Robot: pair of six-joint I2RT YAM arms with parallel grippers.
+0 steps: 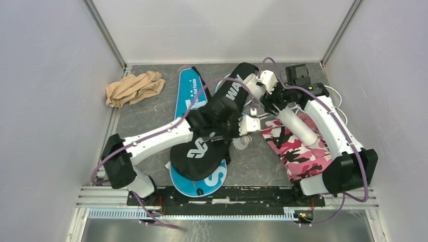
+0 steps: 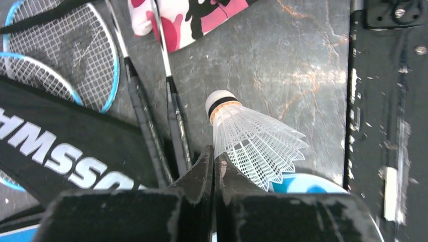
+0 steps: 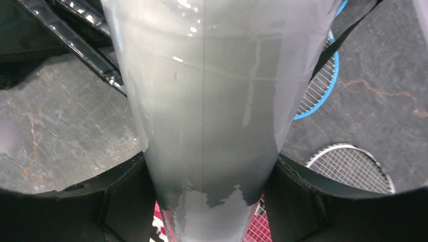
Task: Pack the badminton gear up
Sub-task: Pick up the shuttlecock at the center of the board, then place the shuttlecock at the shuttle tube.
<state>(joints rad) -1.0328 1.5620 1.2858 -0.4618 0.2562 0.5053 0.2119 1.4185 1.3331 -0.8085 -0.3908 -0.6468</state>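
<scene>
A white mesh-skirted shuttlecock (image 2: 252,141) with a black-banded cork hangs above the grey table, and shows small in the top view (image 1: 242,142). My left gripper (image 2: 213,154) is shut, its tips pinching the skirt's left edge. My right gripper (image 3: 209,166) holds the long white tube (image 3: 202,101), which slants over the pink cover (image 1: 295,126). The black "CROSSWAY" cover (image 1: 222,116) lies across the blue cover (image 1: 189,96). A blue-framed racket (image 2: 65,55) and two dark handles (image 2: 144,121) lie below the shuttlecock. A silver racket (image 3: 353,166) rests at the right.
A pink camouflage cover (image 1: 298,151) lies under the right arm. The tan cloth bundle (image 1: 134,88) sits at the back left. White walls close in the table on three sides, and a black rail (image 1: 227,194) runs along the near edge.
</scene>
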